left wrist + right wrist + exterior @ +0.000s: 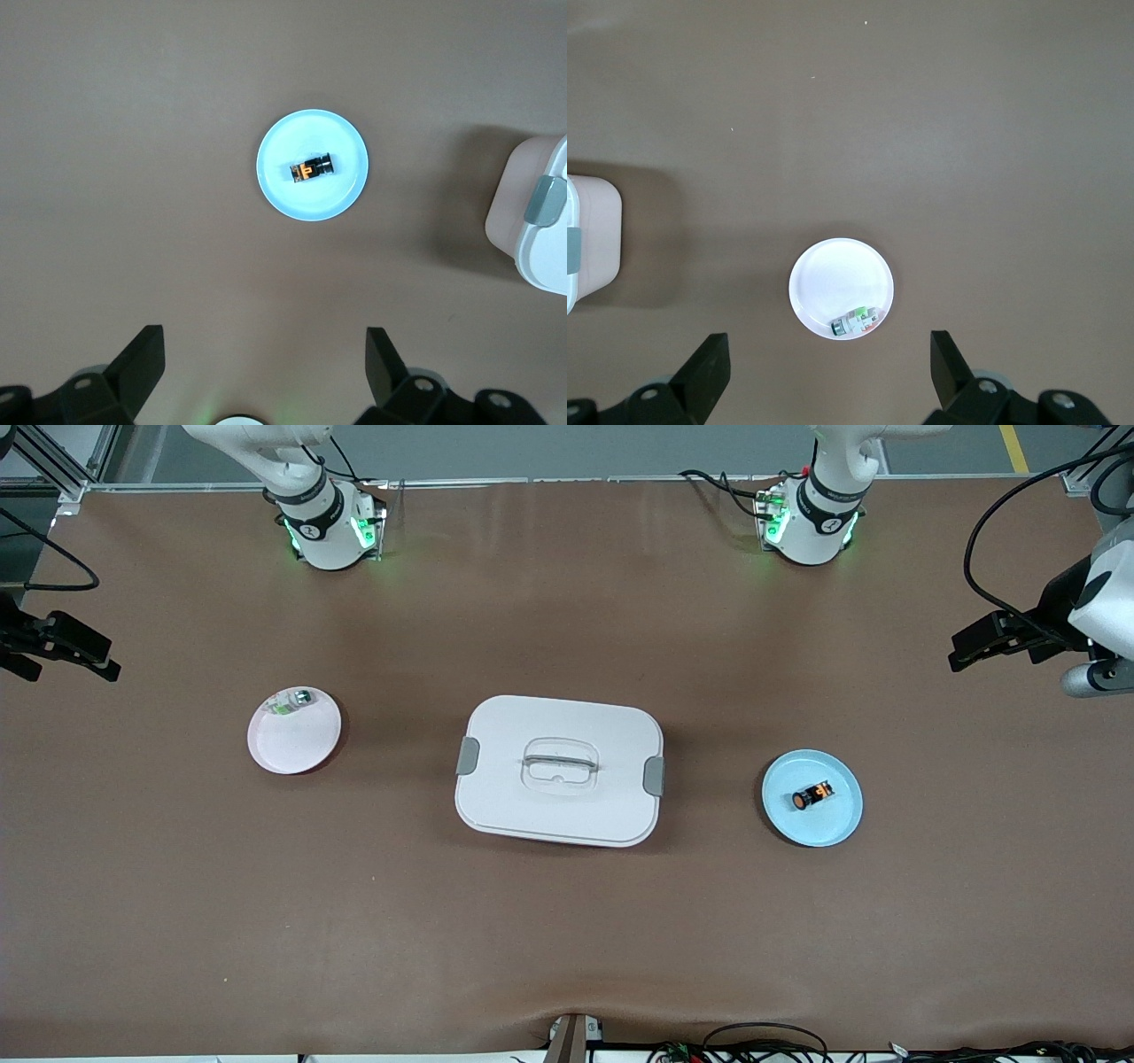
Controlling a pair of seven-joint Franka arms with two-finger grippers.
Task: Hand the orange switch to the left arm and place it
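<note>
We are holding both arms high and wide apart, and both are waiting: the left gripper [264, 376] is hanging with its fingers spread over bare table near the blue plate [842, 822], and the right gripper [829, 376] is hanging likewise parted near the pink plate [306, 748]. Neither is carrying anything. The orange switch [812, 795], a small black cylinder with an orange face, is lying on its side on the glossy, round blue plate toward the left arm's end of the table. That fits a finished placement, or a switch waiting for pickup; we are not judging which. A green-and-white switch [291, 703] is sitting on the pink plate's rim. Between the plates a smooth white box [560, 771] with rounded corners and grey latches is resting shut.
</note>
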